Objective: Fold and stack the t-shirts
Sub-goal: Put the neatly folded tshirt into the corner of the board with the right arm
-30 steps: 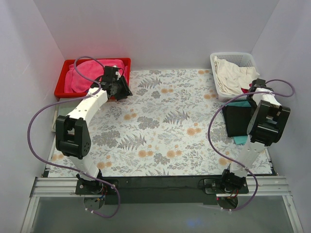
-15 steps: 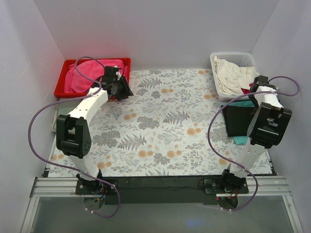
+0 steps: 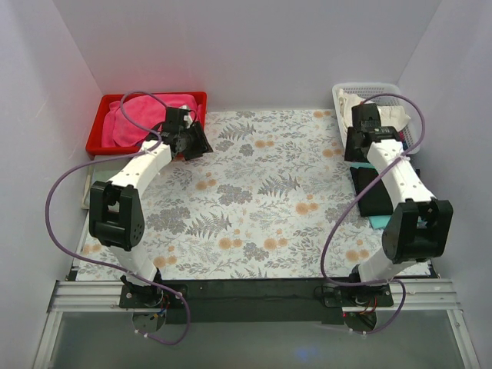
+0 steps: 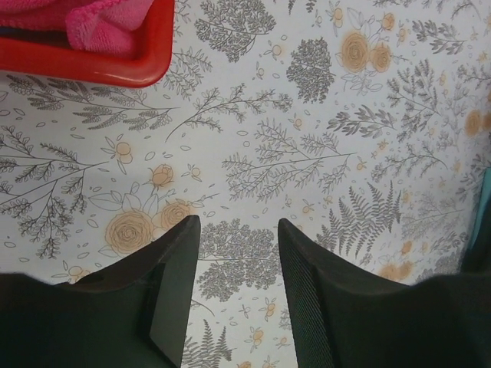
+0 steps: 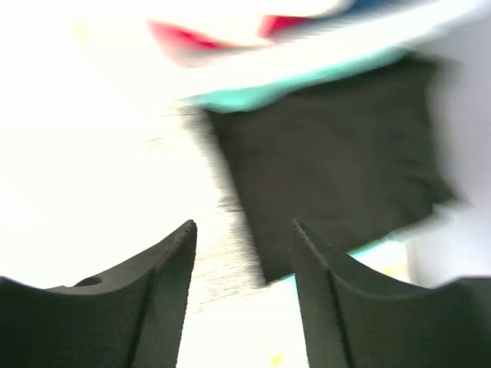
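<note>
Right gripper (image 5: 244, 230) hangs open and empty by the folded black t-shirt (image 5: 337, 169), which lies on the teal t-shirt (image 5: 307, 88) at the table's (image 3: 254, 192) right edge, while left gripper (image 4: 238, 230) gapes near the red tray's (image 4: 115, 65) corner.

Robot lab test cell, plain white panel walls (image 3: 246, 46) on three sides, two white-and-black robot arms (image 3: 142, 163) mounted at an aluminium rail (image 3: 84, 294) (purple cables (image 3: 50, 200) looping off each), floral-print table cover (image 3: 254, 192), red plastic bin (image 3: 94, 143), white slotted plastic basket (image 3: 369, 89).

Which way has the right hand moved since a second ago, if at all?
Yes: the right hand has swung left and up-frame, from beside the black t-shirt to the white basket's left wall.
</note>
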Controlling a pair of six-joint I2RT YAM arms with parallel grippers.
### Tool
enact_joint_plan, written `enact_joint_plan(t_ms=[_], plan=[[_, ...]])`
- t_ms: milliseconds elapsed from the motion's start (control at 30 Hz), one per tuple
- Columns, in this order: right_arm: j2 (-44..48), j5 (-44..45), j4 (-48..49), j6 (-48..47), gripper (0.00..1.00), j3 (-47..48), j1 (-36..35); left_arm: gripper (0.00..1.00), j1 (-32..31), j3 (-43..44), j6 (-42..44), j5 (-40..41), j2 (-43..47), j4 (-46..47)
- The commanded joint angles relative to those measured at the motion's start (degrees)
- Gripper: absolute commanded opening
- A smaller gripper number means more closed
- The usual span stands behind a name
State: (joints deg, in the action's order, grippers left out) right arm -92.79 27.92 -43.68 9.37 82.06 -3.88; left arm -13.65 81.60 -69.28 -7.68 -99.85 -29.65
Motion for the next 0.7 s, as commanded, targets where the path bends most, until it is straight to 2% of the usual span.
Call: enact_joint_plan(t_ms=[0, 33, 67, 100, 133, 167, 200, 233, 400, 633, 667], plan=[[7.17, -17.7, 7.45, -1.81, 0.55, -4.53, -4.62, 0.44, 0.29, -2.93, 3.18, 1.7, 3.87, 2.14], [9.8, -23.03, 10.43, -1.72, 0.57, -5.67, -5.6, 0.48, 0.29, -3.55, 3.53, 2.75, 4.4, 2.49], [11.04, -24.91, 11.59, -1.55, 0.62, -6.38, -6.4, 0.5, 0.29, -4.17, 3.97, 3.2, 4.84, 2.93], [12.36, -26.24, 12.99, -1.02, 0.66, -8.13, -7.97, 0.57, 0.29, -5.13, 4.58, 3.72, 5.89, 3.19], [15.07, -27.47, 15.62, -0.67, 0.75, -9.02, -8.51, 0.68, 0.29, -5.75, 4.76, 4.16, 6.51, 3.63], [16.4, -29.57, 17.21, -0.49, 0.79, -11.11, -9.82, 0.69, 0.29, -6.36, 4.94, 4.17, 7.3, 4.07], [17.9, -29.77, 20.27, -0.23, 0.86, -12.09, -10.53, 0.78, 0.29, -7.76, 5.37, 4.25, 7.91, 4.51], [20.43, -29.94, 21.69, -0.4, 0.98, -12.97, -11.32, 0.79, 0.29, -8.38, 5.38, 4.34, 9.49, 5.3], [24.94, -28.98, 24.61, -1.01, 0.98, -16.05, -15.09, 0.8, 0.2, -13.13, 6.78, 5.83, 15.64, 8.46], [27.4, -26.45, 24.08, -3.12, 0.98, -18.25, -16.95, 0.83, 0.29, -15.77, 16.17, 6.98, 20.57, 9.96], [27.4, -25.99, 23.82, -3.56, 0.98, -18.34, -17.21, 0.83, 0.2, -15.77, 17.41, 9.15, 21.27, 9.87]])
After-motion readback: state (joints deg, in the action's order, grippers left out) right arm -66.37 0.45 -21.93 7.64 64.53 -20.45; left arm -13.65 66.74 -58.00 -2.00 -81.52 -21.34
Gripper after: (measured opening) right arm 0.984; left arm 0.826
